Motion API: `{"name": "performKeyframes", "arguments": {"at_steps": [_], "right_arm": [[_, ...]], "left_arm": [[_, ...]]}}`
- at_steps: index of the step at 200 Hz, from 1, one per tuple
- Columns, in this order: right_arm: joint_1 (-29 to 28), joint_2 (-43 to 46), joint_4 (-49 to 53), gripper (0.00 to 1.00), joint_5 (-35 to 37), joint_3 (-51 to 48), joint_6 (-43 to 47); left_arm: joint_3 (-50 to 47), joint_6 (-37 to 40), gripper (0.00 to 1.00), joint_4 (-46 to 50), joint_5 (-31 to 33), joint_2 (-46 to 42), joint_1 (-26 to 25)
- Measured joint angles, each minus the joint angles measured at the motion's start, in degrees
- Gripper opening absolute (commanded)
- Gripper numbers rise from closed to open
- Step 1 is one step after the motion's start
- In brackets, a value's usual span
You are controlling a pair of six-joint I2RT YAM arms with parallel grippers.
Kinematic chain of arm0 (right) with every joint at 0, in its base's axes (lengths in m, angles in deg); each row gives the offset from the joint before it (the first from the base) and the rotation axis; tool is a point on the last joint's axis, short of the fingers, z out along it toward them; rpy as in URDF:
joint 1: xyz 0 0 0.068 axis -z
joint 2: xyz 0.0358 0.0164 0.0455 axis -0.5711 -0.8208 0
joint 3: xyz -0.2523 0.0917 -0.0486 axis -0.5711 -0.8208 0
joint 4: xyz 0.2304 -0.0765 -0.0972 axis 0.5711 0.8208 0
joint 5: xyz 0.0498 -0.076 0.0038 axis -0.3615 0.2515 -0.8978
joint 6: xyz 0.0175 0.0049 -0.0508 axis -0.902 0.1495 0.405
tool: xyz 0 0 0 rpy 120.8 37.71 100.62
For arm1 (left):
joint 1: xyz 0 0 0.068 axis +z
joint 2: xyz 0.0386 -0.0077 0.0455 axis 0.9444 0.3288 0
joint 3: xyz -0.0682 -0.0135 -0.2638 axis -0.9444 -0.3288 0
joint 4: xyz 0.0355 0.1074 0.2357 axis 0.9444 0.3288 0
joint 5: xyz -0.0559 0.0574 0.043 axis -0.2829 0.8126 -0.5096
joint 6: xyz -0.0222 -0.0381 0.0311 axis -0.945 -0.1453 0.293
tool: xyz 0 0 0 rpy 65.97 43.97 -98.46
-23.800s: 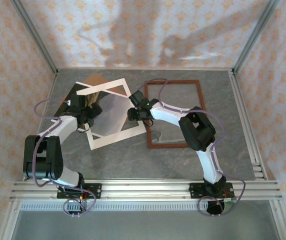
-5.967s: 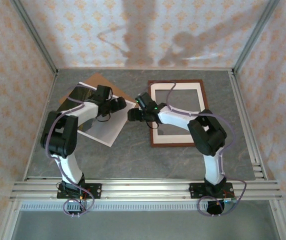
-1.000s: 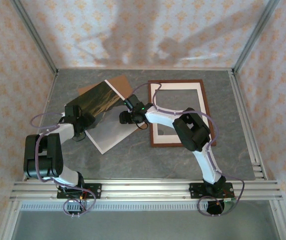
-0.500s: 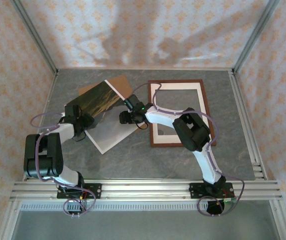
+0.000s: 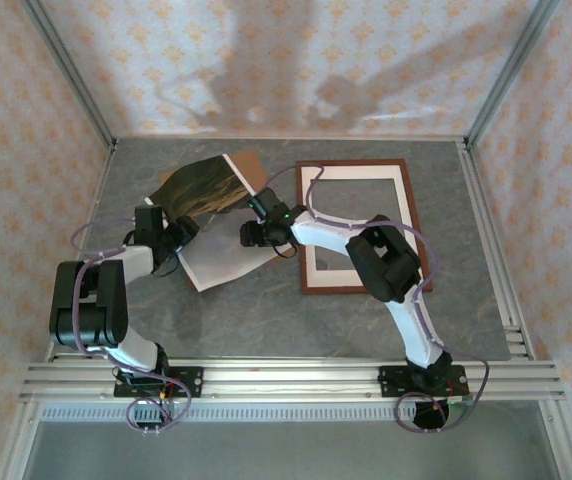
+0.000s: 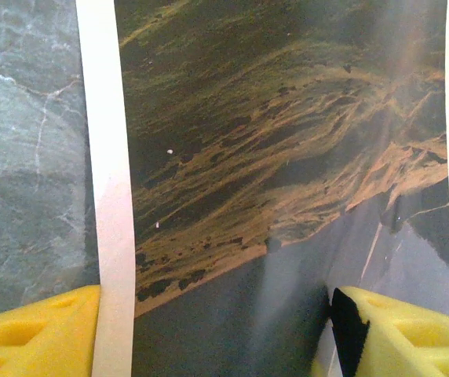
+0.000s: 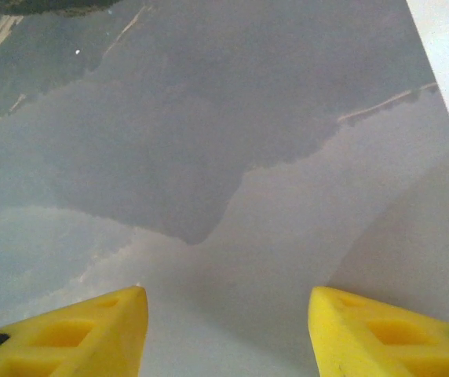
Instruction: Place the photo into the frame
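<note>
- The photo lies on the table at about 9 o'clock from the frame. Its nearest corner is just short of the frame's left rail, and its top corner overlaps a brown backing board.
- The photo's long axis appears to run from 11 to 5 o'clock, dark hills at the 11 end and pale sky at the 5 end. The frame's long axis runs 12 to 6, so the sheet is skewed from the opening and I judge it needs a small turn as well as a shift toward 3 o'clock.
- The frame already holds a white mat, and the photo has to land on it.
- The left gripper sits at the photo's 8 o'clock edge, on the side away from the frame. In the left wrist view its fingers are spread wide and not clenched. The sheet's white margin crosses in front of the left finger, so that finger seems to be under the edge, propping it up.
- The right gripper is over the photo's 3 o'clock side, on the arm nearer the frame. Its fingers are parted above the grey sky area and grasp nothing; I cannot tell whether they touch the sheet.
</note>
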Motion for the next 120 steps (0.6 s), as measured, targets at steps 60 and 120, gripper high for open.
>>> {"name": "performKeyframes", "arguments": {"at_steps": [60, 120], "right_arm": [[0.02, -0.33, 0.13, 0.57, -0.28, 0.57, 0.00], [0.02, -0.61, 0.17, 0.57, -0.72, 1.01, 0.00]], "left_arm": [[-0.09, -1.03, 0.78, -1.33, -3.93, -3.43, -0.87], [-0.11, -1.07, 0.83, 0.39, -2.82, -11.17, -0.87]]}}
